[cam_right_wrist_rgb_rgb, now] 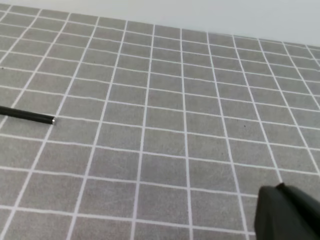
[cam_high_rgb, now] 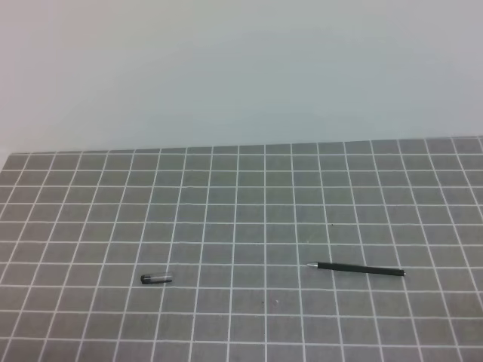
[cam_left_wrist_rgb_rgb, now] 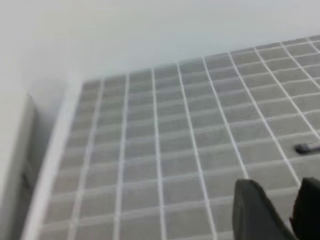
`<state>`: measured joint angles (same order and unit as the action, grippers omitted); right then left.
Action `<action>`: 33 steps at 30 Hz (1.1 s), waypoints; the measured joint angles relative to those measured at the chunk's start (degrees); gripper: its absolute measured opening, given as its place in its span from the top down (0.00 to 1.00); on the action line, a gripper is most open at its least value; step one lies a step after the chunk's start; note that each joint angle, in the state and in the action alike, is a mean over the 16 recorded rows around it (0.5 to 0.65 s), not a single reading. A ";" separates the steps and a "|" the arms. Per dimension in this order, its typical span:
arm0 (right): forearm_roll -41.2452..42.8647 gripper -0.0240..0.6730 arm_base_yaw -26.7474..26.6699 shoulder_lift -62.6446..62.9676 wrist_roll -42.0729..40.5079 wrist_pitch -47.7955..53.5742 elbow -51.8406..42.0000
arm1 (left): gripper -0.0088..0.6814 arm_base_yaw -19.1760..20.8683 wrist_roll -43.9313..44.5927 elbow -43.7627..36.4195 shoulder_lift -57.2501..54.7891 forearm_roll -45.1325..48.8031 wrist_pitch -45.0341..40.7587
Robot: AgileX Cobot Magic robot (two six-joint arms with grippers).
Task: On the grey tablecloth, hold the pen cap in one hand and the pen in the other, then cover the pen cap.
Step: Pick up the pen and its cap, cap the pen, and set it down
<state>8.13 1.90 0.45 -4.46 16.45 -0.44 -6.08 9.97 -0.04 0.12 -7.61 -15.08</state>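
The grey tablecloth (cam_high_rgb: 241,204) with its white grid covers the table. The pen cap (cam_high_rgb: 157,277), a short dark cylinder with a translucent end, lies on it at the front left. The pen (cam_high_rgb: 359,268) lies flat at the front right, silvery tip pointing left. Neither gripper shows in the exterior high view. In the left wrist view my left gripper (cam_left_wrist_rgb_rgb: 279,184) is open and empty above the cloth, with the pen cap (cam_left_wrist_rgb_rgb: 306,148) beyond it at the right edge. In the right wrist view only one dark finger (cam_right_wrist_rgb_rgb: 285,214) shows; the pen's end (cam_right_wrist_rgb_rgb: 27,116) lies far left.
A plain white wall (cam_high_rgb: 241,68) rises behind the cloth's back edge. In the left wrist view the cloth ends at a white border strip (cam_left_wrist_rgb_rgb: 52,165) on the left, with a wall beside it.
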 joint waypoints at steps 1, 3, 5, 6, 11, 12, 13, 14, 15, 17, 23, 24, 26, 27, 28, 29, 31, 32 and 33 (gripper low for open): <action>-0.02 0.96 0.00 -0.08 0.01 0.00 0.12 | 0.74 0.00 0.17 0.00 0.00 0.14 0.84; -0.05 0.96 0.00 -0.24 0.02 0.01 0.36 | 0.74 0.00 0.52 0.01 0.00 0.41 2.69; -0.02 0.96 0.00 -0.24 0.02 0.01 0.36 | 0.74 0.00 0.87 0.01 0.00 0.66 4.62; 0.03 0.96 0.00 -0.24 0.02 0.01 0.36 | 0.74 0.00 1.04 0.01 0.00 0.79 5.59; 0.32 0.96 0.00 -0.24 0.02 -0.30 0.35 | 0.74 0.00 1.38 0.01 0.00 1.07 10.36; 0.38 0.96 0.00 -0.24 0.02 -0.56 0.33 | 0.74 0.00 1.37 0.01 -0.01 1.07 11.25; 0.45 0.96 0.00 -0.24 0.02 -0.91 0.32 | 0.74 0.00 1.36 0.01 -0.01 1.07 12.15; 0.51 0.96 0.00 -0.24 0.02 -1.43 0.30 | 0.74 0.00 1.35 0.01 -0.02 1.07 13.04; 0.58 0.96 0.00 -0.16 0.02 -2.53 0.18 | 0.74 0.00 1.34 0.01 -0.03 1.07 13.90; 0.73 0.96 0.00 0.00 0.00 -5.39 -0.06 | 0.74 0.00 1.32 0.02 -0.04 1.07 15.61; 1.01 0.96 0.00 0.07 0.00 -16.62 -0.25 | 0.74 0.00 1.28 0.01 -0.09 1.07 21.67; 1.03 0.96 0.00 0.06 0.00 -18.88 -0.26 | 0.74 0.00 1.24 0.02 -0.10 1.07 22.84; 1.05 0.96 0.00 0.06 0.01 -23.46 -0.29 | 0.74 0.00 0.96 0.02 -0.11 1.07 25.33; 1.06 0.96 0.00 0.06 0.01 -25.70 -0.29 | 0.74 0.00 0.67 0.02 -0.12 1.07 26.57; 1.06 0.96 0.00 0.05 0.02 -27.91 -0.29 | 0.74 0.00 0.30 0.02 -0.12 1.07 27.84; 1.04 0.96 0.00 0.05 0.03 -30.05 -0.29 | 0.74 0.00 -0.14 0.02 -0.12 1.08 29.06; 0.98 0.96 0.00 -0.03 0.05 -33.50 -0.18 | 0.74 0.00 -1.11 0.03 -0.12 1.08 31.45; 0.95 0.96 0.00 -0.11 0.06 -34.75 -0.08 | 0.74 0.00 -1.61 0.03 -0.12 1.07 32.62; 0.91 0.96 0.00 -0.20 0.08 -35.80 0.03 | 0.74 0.00 -2.10 0.03 -0.12 1.07 33.77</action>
<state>9.04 1.90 0.25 -4.38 -19.35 -0.41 -6.08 7.87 -0.01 0.00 -6.54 18.69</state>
